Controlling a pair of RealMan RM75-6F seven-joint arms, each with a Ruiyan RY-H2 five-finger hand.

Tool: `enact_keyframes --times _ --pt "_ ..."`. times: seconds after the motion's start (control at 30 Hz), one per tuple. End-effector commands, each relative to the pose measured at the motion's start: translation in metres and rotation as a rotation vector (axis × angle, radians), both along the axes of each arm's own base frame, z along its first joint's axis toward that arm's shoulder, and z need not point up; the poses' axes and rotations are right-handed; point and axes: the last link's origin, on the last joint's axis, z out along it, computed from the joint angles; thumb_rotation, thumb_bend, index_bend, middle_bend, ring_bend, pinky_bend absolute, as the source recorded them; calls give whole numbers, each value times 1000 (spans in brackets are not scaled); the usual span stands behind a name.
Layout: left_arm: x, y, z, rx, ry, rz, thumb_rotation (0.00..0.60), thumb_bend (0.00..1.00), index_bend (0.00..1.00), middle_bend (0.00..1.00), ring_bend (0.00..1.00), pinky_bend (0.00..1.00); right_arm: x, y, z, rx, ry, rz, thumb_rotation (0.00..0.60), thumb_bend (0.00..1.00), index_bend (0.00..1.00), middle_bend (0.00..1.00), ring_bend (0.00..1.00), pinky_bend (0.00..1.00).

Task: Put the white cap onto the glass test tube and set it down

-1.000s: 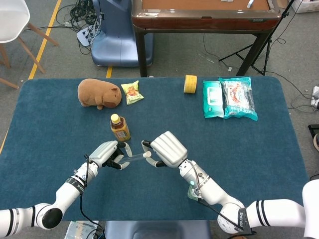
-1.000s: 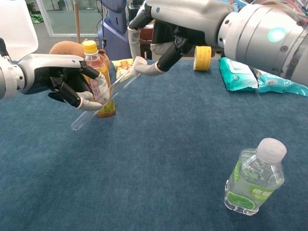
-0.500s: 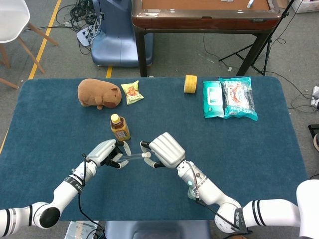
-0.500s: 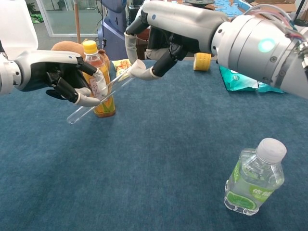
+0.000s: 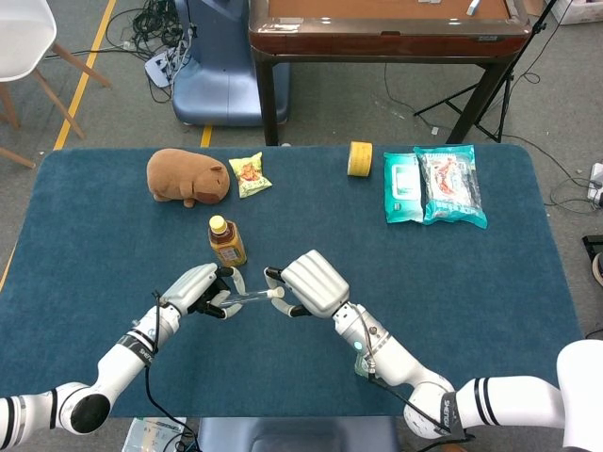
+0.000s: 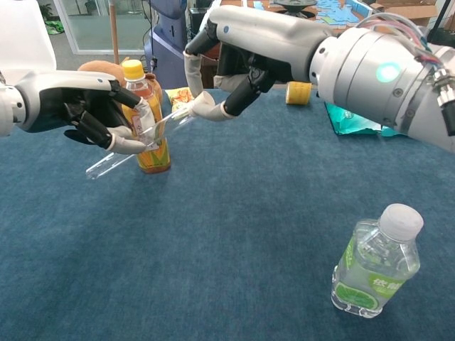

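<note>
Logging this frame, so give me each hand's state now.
Left hand: holding the glass test tube.
Right hand: pinching the white cap at the tube's mouth.

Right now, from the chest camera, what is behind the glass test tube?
Behind the glass test tube, held in the left hand, stands a yellow-capped tea bottle. A brown plush toy peeks out further back; the hand covers most of it.

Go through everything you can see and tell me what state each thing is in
glass test tube: tilted in the air, held by left hand
white cap: at tube mouth, pinched by right hand
tea bottle: upright, capped
water bottle: upright, capped
tape roll: on edge
</note>
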Motion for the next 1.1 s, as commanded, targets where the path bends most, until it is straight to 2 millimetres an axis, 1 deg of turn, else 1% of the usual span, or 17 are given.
enact_keyframes --times 0.03,0.13,0.23,0.37,0.47,0.63,0.73,0.8,0.9,1.0,1.1 --pt "0 0 0 0 -1 0 600 335 641 934 929 980 1 0 0 -2 -3 3 600 251 450 984 1000 1000" --pt "-1 0 1 3 -1 -1 600 335 641 934 929 980 3 0 -1 0 -8 4 600 199 374 984 1000 1000" --pt "-3 0 2 5 -1 2 600 335 642 934 929 980 3 0 -1 -2 -7 5 600 144 325 984 1000 1000" --pt "-6 0 4 9 5 5 600 335 642 934 929 980 3 0 -1 -2 -5 3 600 89 303 984 1000 1000" --pt "-11 2 4 15 24 3 600 334 644 934 929 980 2 0 3 -9 -11 4 600 71 292 984 1000 1000" --pt "-24 6 5 54 108 -10 600 335 647 935 929 980 -3 0 24 -58 -25 3 600 71 283 983 1000 1000" --pt "-35 8 1 84 182 -20 600 335 648 935 929 980 -12 -1 42 -108 -15 -4 600 71 283 983 1000 1000" --pt "-39 10 -2 105 223 -28 600 335 648 935 929 980 -17 -1 50 -130 -5 -12 600 70 283 983 1000 1000" --pt "-44 11 -12 135 297 -46 600 334 648 935 930 980 -27 -1 63 -166 20 -27 600 71 283 983 1000 1000" --pt "-45 11 -23 146 345 -62 600 334 648 934 929 981 -36 -1 72 -186 35 -45 600 70 283 983 1000 1000" --pt "-44 11 -35 157 391 -82 600 335 647 934 929 980 -49 -2 81 -208 54 -77 600 71 283 983 1000 1000"
